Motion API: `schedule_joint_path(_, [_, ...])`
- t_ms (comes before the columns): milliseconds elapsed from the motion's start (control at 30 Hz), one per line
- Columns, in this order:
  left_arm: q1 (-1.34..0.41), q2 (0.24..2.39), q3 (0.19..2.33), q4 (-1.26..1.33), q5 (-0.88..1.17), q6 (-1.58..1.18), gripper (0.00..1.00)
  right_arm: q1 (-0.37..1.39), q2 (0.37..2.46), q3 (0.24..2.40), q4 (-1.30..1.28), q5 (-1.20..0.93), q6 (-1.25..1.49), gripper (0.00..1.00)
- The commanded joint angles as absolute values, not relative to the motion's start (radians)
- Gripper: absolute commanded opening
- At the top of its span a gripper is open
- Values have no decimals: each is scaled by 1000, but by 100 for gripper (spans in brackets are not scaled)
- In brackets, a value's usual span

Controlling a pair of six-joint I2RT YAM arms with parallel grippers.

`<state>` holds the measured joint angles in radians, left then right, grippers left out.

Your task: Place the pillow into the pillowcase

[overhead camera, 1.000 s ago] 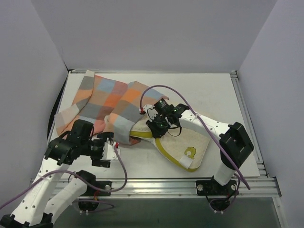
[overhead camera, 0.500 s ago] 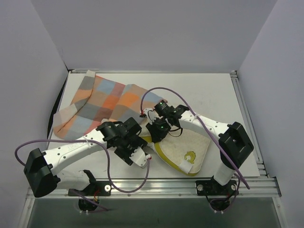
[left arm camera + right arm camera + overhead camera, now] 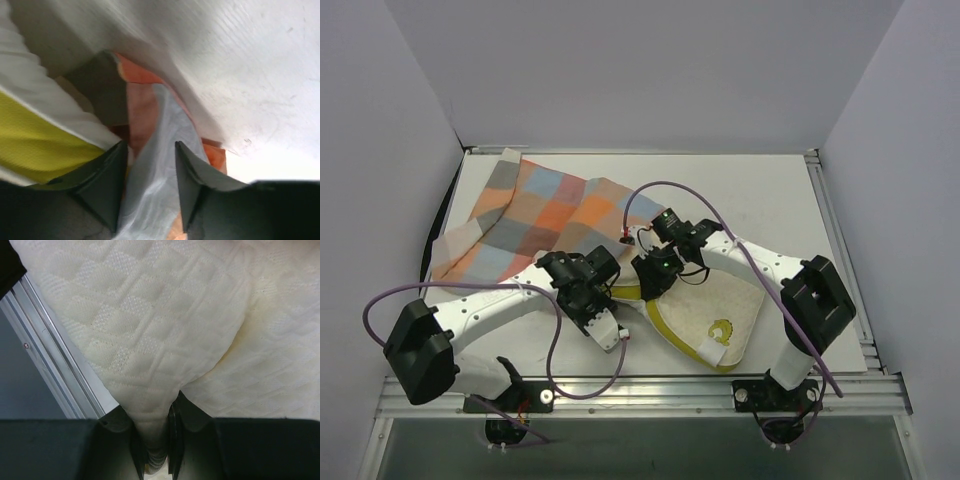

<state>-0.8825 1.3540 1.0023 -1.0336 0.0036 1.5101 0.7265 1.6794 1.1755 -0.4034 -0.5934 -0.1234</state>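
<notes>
The checked pillowcase [image 3: 535, 215] lies spread at the back left, its near end bunched over a corner of the pillow [image 3: 715, 300]. The cream pillow lies right of centre, showing its yellow edge, a yellow figure [image 3: 720, 327] and a white tag [image 3: 713, 347]. My right gripper [image 3: 653, 272] is shut on a pinched fold of the pillow [image 3: 165, 315], which fills the gap of the right gripper [image 3: 152, 432]. My left gripper [image 3: 603, 280] sits at the pillowcase's near end. In its wrist view the left gripper [image 3: 148, 145] is open, with pale pillowcase cloth [image 3: 155, 170] lying between the jaws beside the pillow's yellow edge [image 3: 45, 145].
An aluminium rail [image 3: 650, 385] runs along the table's near edge and another [image 3: 840, 250] along the right side. White walls enclose the back and both sides. A purple cable [image 3: 660, 185] arcs above the right wrist.
My left arm turned its gripper and lowered it at the pillowcase's near end. The right gripper kept its hold and shifted only slightly.
</notes>
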Motion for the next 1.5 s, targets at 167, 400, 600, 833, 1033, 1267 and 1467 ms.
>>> schedule_joint_path(167, [-870, 1394, 1051, -1126, -6, 1563, 19, 707, 1641, 1183, -437, -707, -77, 0])
schedule_joint_path(400, [-1059, 1428, 1297, -1063, 236, 1381, 0, 707, 1709, 1252, -393, -785, 0, 0])
schedule_joint_path(600, [-1201, 1442, 1453, -991, 348, 1212, 0, 699, 1755, 1310, -266, -879, 201, 0])
schedule_joint_path(833, [-1213, 1327, 1163, -876, 319, 1155, 11, 686, 1828, 1131, -138, -862, 279, 0])
schedule_joint_path(1033, [-1194, 1175, 1130, -807, 267, 715, 59, 621, 1754, 1068, -172, -910, 267, 53])
schedule_joint_path(1267, [-786, 1117, 1242, -792, 229, 295, 75, 391, 1508, 1126, -356, -895, 172, 69])
schedule_joint_path(1467, [-678, 1445, 1484, -796, 14, 62, 75, 212, 1575, 1247, -449, -642, 144, 89])
